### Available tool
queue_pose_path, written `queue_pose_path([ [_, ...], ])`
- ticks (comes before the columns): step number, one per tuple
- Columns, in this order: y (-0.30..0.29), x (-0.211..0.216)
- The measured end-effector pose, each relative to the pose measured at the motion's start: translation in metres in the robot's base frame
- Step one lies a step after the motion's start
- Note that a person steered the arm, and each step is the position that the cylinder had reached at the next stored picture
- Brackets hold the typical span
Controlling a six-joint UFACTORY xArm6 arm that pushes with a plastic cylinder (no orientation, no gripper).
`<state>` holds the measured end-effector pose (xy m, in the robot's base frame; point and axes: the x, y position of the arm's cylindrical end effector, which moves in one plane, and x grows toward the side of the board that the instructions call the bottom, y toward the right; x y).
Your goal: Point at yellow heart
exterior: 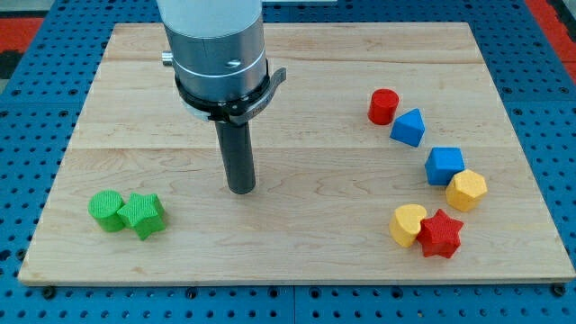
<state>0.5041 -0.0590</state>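
The yellow heart [407, 223] lies near the view's bottom right, touching the red star [441, 234] on its right. My tip [240, 188] rests on the wooden board [297, 261] left of centre, far to the left of the yellow heart and slightly above it. The rod hangs from the large grey arm body [219, 49] at the view's top.
A yellow hexagon [466, 190], a blue cube [445, 166], a blue wedge-like block [409, 127] and a red cylinder [383, 106] form an arc on the right. A green cylinder [108, 211] and a green star [143, 215] touch at the bottom left.
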Motion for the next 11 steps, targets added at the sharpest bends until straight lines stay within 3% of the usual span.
queue_pose_path([
  [1, 0.0, 0.0],
  [3, 0.081, 0.077],
  [11, 0.163, 0.088],
])
